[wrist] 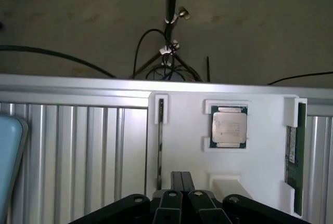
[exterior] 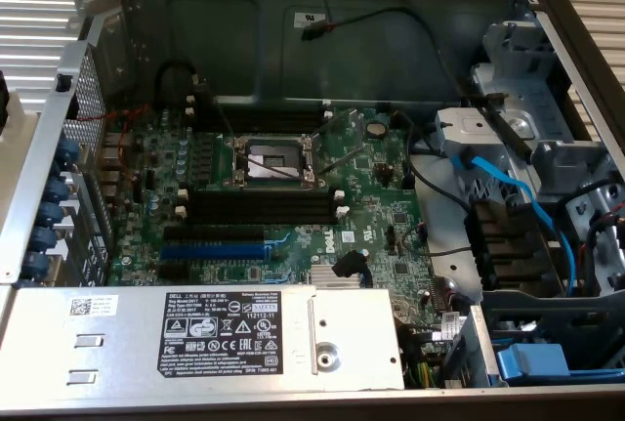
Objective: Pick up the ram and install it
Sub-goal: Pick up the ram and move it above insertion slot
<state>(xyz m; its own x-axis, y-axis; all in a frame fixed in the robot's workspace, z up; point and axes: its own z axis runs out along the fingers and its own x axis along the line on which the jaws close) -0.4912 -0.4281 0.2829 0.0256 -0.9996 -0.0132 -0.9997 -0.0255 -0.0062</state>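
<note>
Closed gripper (wrist: 182, 178), thin green ram (wrist: 297, 182), whitish label (wrist: 291, 151)

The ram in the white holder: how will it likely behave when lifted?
The ram looks thin and flat, so probably stiff yet light. Standing on edge in the white holder, it may tip once freed.

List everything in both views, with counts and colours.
white holder: one, white, on the ribbed metal table
ram: two, dark green, holder's edge slots
processor chip: one, silver on green, holder's middle
motherboard: one, green, inside the open case
memory slots: several, black with white clips, beside the socket
expansion slot: one, blue, near the memory slots
power supply: one, grey, exterior view's lower left
gripper: one, black, shut, empty, above the holder
</note>
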